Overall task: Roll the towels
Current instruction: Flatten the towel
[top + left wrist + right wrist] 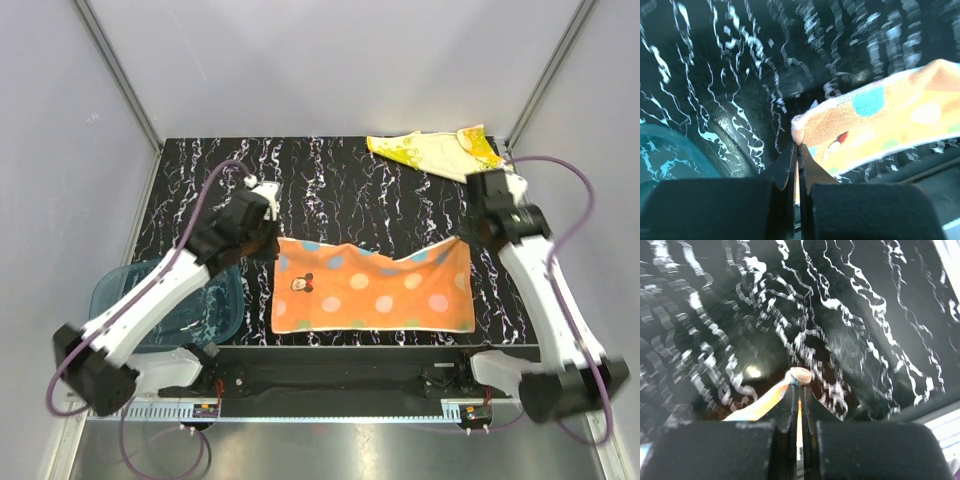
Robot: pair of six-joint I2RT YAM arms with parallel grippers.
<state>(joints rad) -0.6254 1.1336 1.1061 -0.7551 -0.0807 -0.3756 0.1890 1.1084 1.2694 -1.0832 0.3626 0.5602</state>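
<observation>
The orange-pink towel (375, 290) with pale dots and a cartoon mouse lies spread near the table's front edge, and its far edge sags in the middle. My left gripper (273, 240) is shut on its far left corner, and in the left wrist view the towel (890, 117) stretches rightward from the closed left gripper (798, 145). At the far right corner my right gripper (466, 238) is also shut on the cloth. The right wrist view shows a bunched bit of the towel (801, 374) pinched at the right gripper (800, 383). The yellow towel (432, 150) lies crumpled at the back right.
A translucent teal-blue tray (112, 288) sits at the front left, partly under my left arm, and its rim (670, 145) shows in the left wrist view. The tabletop (340, 190) is black with white veins. Grey walls enclose the sides and back.
</observation>
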